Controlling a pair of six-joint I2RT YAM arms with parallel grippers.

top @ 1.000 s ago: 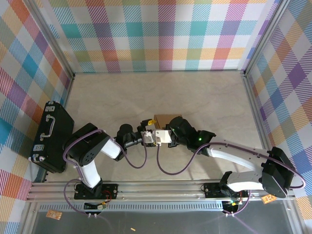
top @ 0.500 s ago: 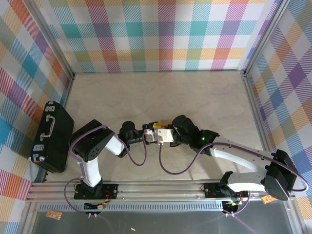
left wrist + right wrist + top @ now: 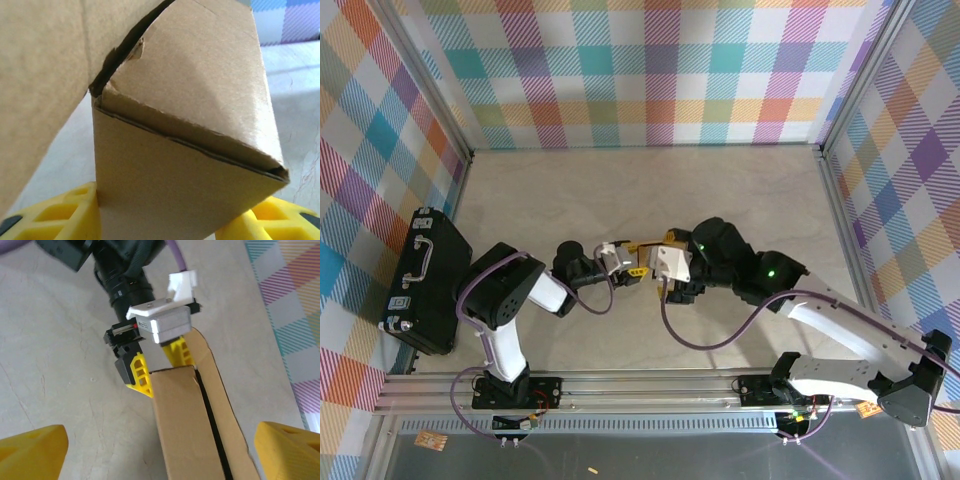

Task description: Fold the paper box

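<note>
Paper box (image 3: 187,430) between the left hand's (image 3: 161,365) fingers (image 3: 137,372) (both yellow)

Overhead camera looks down on the table (image 3: 620,190); both wrist cameras closely face the paper box (image 3: 175,190).

The left arm (image 3: 505,300) bends sharply at the elbow and points its wrist to the right. The left gripper (image 3: 636,270) is closed, with its yellow fingers (image 3: 137,372) pinching the end of the paper box (image 3: 185,430) from both sides. The right arm (image 3: 840,320) runs out to the right from its base, then bends sharply back at the elbow toward the centre, wrist facing the left one. The right gripper (image 3: 161,446) is spread wide, its fingers (image 3: 35,447) standing clear on either side of the box.
</note>
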